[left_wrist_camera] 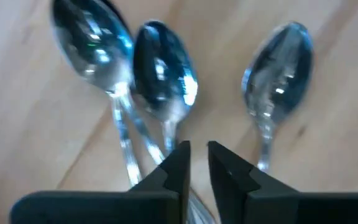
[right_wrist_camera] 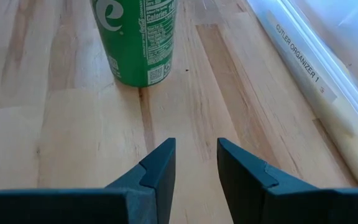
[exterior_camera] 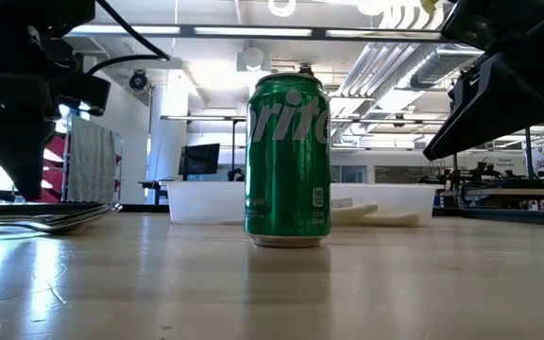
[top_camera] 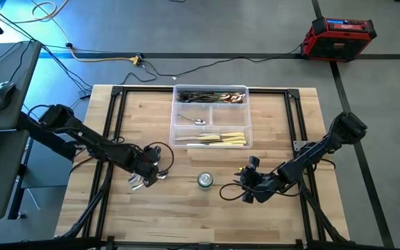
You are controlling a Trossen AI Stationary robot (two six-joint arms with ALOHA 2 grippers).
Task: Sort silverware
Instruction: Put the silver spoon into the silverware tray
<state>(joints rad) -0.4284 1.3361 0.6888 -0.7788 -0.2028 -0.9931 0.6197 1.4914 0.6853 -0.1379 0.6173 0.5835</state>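
Four shiny silver spoons, two of them overlapping, lie on the wooden table, at its left near part; in the low view they show as a flat stack. My left gripper points down over their handles. Its fingers stand a narrow gap apart, with nothing showing between them. My right gripper hangs open over bare wood at the right near part of the table, with nothing between its fingers. More silverware lies in the clear divided tray.
A green soda can stands upright between the two grippers, just ahead of my right gripper. The clear tray sits at the far middle of the table, holding dark utensils, a spoon and cream-handled knives. Bare wood surrounds the can.
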